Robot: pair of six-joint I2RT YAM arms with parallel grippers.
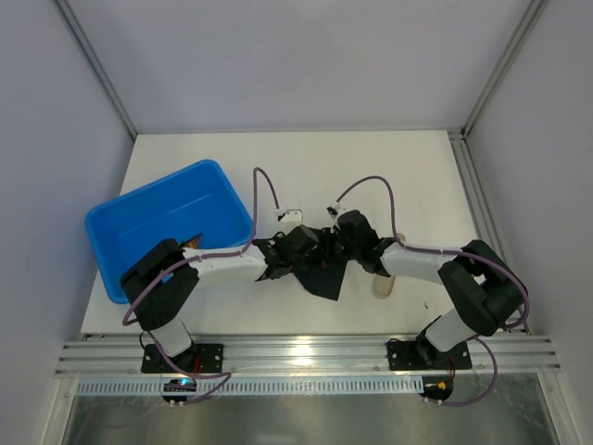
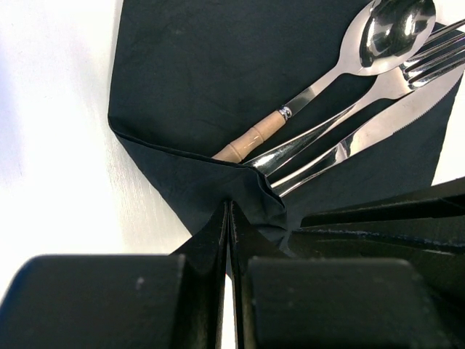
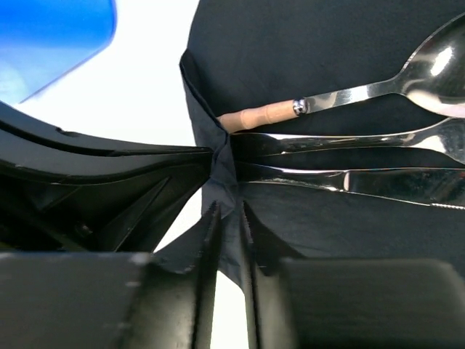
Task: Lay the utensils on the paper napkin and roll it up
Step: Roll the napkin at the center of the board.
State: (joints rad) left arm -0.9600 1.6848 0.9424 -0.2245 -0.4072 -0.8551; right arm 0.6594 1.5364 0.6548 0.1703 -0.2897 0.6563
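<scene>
The white counter [image 1: 417, 176] carries a blue tub [image 1: 157, 222] at its left. The paper napkin [image 2: 218, 65] lies on the counter right of the tub, between both arms. The utensils [image 2: 349, 110] lie side by side on it: spoon [image 2: 392, 33], fork [image 2: 429, 54] and knife [image 2: 396, 123], with their handle ends under a folded corner. Left pincer [image 2: 229, 218]: closed on that fold. Right pincer [image 3: 229, 214]: jaws slightly apart around the fold; whether it grips cannot be determined. A beige cylinder [image 1: 383, 287] sits beside the napkin.

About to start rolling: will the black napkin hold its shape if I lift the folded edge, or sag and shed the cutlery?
Probably floppy: the napkin creases and drapes where the left gripper pinches it. The utensils look polished and lie loose on it, so a steep lift would likely slide them. Thin paper could tear if tugged.
</scene>
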